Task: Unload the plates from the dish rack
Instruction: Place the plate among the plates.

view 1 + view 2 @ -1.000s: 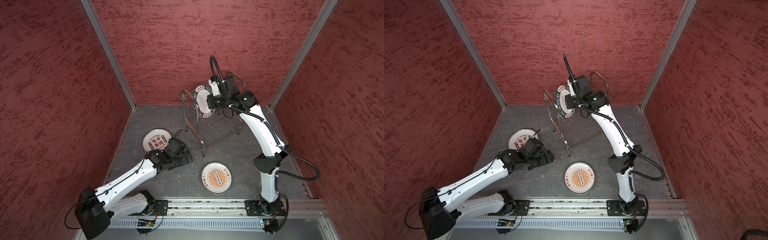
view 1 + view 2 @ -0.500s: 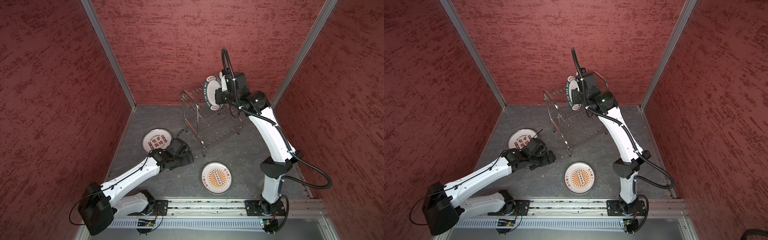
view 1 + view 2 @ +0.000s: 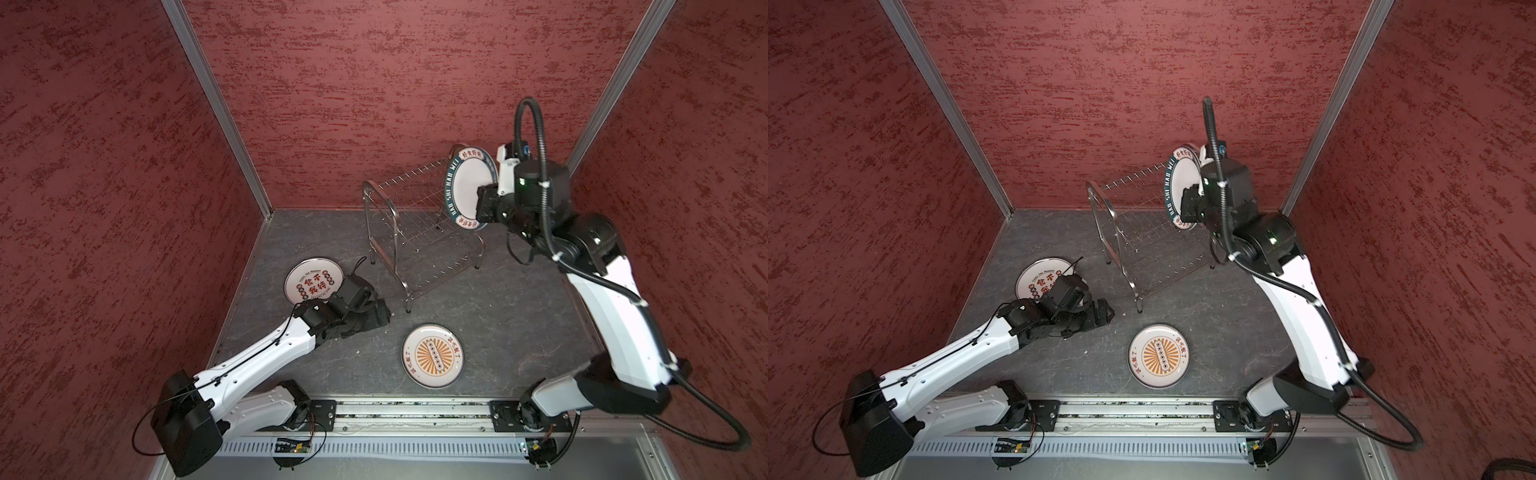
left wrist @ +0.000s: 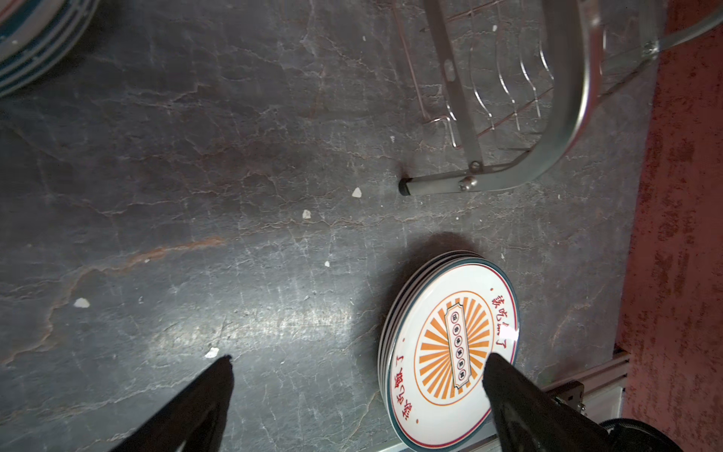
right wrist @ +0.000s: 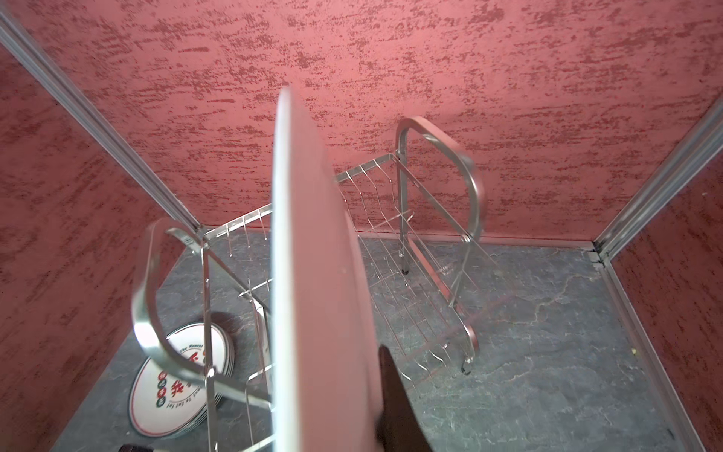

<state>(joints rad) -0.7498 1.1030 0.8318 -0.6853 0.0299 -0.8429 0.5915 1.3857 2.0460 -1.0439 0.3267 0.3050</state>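
Near the counter's (image 3: 519,324) back edge, over the dish rack (image 3: 419,216), the right fingers (image 5: 395,399) clench a teal-rimmed plate (image 3: 464,189) on edge — stiff, glazed, likely slippery and breakable, best pinched deep at the rim. Left fingers (image 4: 520,395) hang spread, empty, near the front-edge stack (image 3: 432,355).

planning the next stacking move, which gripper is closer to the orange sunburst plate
Left. The left gripper hangs open and low, just beside the sunburst plate. The right gripper is raised at the dish rack, well away, shut on a teal-rimmed plate.
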